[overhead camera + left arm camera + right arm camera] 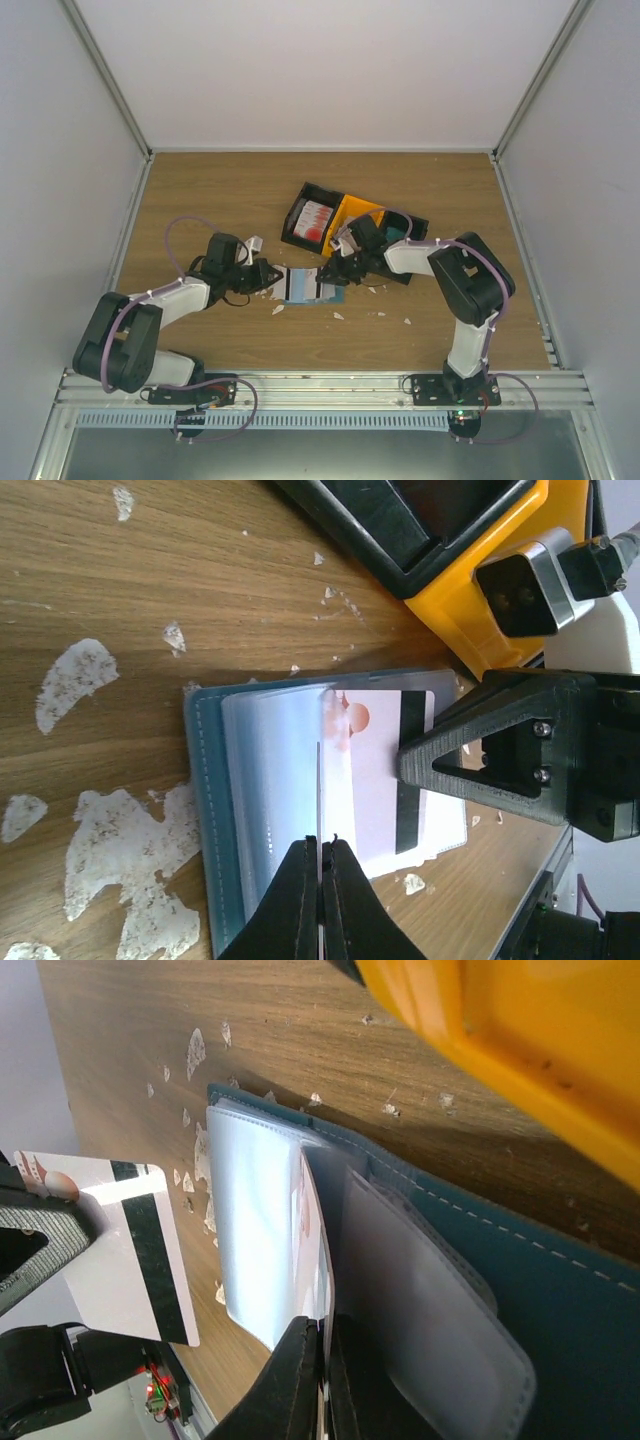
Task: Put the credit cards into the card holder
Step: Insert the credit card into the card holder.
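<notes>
- White enclosure walls [320, 70] stand around a wood-grain tabletop [220, 190] flecked with small white scraps [75, 680].
- From above, the flat blue-teal card holder [312, 288] near the tabletop's middle is hard to make out, because an arm crowds over each of its ends.
- Left end effector [321, 842] has its fingers pressed together on a white card with a black stripe, seen edge-on.
- Right end effector [322, 1325] is likewise clamped on a thin white card, which shows faint reddish print.
- A white credit card [372, 780] with a black stripe and a peach circle is held in each gripper. In the left wrist view a black finger of the right arm overlaps the stripe end of its card.
- The card holder lies open, its teal cover with pale stitching underneath and translucent bluish sleeves fanned above.
- Just behind it, a black plastic bin [306, 190] holds red-and-white cards [314, 222]. It touches an orange bin [352, 208], which is cut off in both wrist views.
</notes>
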